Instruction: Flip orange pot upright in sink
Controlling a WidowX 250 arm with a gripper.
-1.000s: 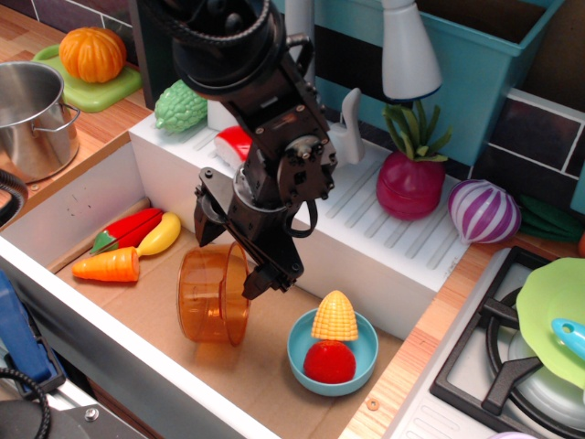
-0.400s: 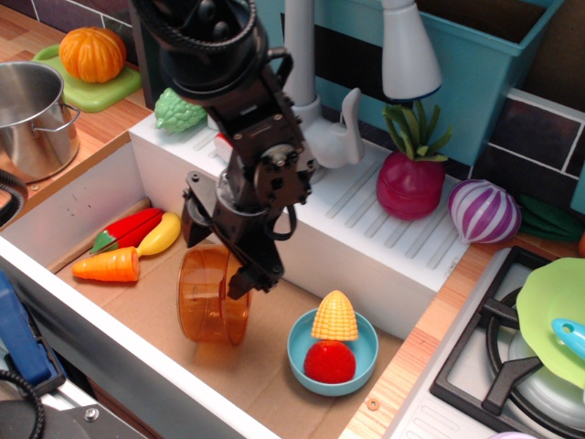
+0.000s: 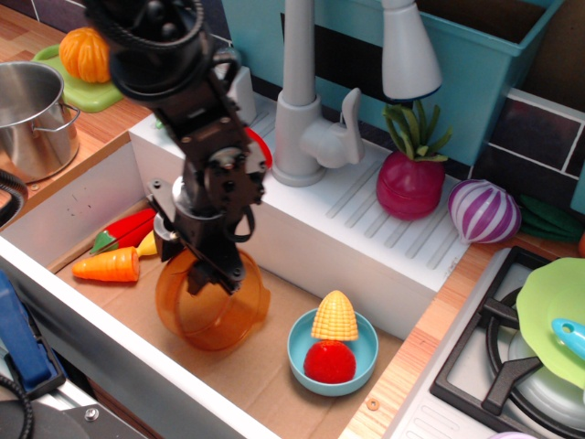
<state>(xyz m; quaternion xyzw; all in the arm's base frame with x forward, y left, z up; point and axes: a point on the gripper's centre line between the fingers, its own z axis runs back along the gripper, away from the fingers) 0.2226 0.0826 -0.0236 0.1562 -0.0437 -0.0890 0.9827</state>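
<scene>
The orange pot [image 3: 215, 311] is translucent orange plastic. It stands nearly upright on the sink's brown floor, with its opening facing up and slightly toward the camera. The sink [image 3: 91, 197] has white walls, a ribbed drainboard and a faucet [image 3: 302, 110]. My black gripper [image 3: 186, 265] reaches down from above onto the pot's far-left rim. One finger is outside the wall and the other inside, so it looks shut on the rim. The arm hides part of the rim.
A light-blue bowl [image 3: 302, 361] holding corn and a red ball sits right of the pot. A carrot [image 3: 108, 265], red pepper [image 3: 128, 227] and yellow piece lie to the left. A steel pot [image 3: 32, 114] stands on the left counter. A stove [image 3: 494, 357] is at right.
My arm has moved left and lower. The orange pot, earlier on its side with the opening facing left, has turned so that its opening faces up.
</scene>
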